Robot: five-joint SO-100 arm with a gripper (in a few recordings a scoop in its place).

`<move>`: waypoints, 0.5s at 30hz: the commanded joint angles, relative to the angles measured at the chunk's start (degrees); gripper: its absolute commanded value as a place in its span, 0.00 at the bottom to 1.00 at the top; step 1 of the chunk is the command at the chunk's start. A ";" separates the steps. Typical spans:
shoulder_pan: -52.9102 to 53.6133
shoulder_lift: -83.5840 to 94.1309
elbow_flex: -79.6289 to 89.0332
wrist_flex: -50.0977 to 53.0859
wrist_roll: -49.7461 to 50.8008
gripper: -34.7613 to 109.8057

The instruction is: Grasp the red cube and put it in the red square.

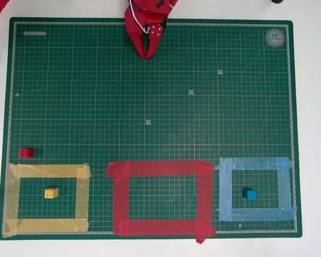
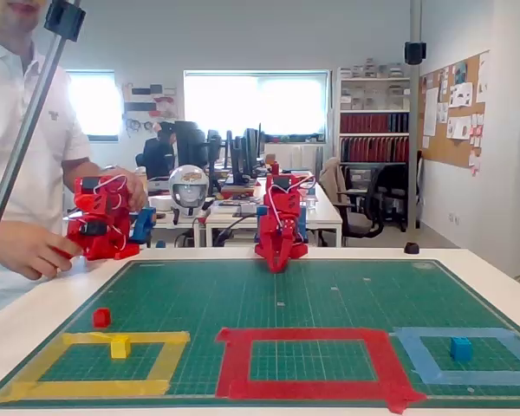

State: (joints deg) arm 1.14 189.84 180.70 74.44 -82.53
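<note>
The red cube (image 1: 27,153) (image 2: 101,317) lies on the green mat at the left, just above the yellow tape outline and outside every outline. The red square (image 1: 160,169) (image 2: 308,335) is the big red tape outline at the mat's front centre, with bare mat inside it. My red gripper (image 1: 148,55) (image 2: 276,265) rests folded at the far edge of the mat, tips pointing down toward the mat, far from the cube. Its fingers look pressed together with nothing between them.
A yellow block (image 1: 51,193) sits inside the yellow tape outline (image 1: 48,171) at the left. A blue block (image 1: 250,194) sits inside the light blue tape outline (image 1: 255,164) at the right. The green cutting mat (image 1: 150,107) covers most of the white table.
</note>
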 commanded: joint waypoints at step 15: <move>6.42 -33.22 -42.98 -10.02 -2.64 0.23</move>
State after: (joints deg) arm 3.34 172.09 157.41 67.68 -84.29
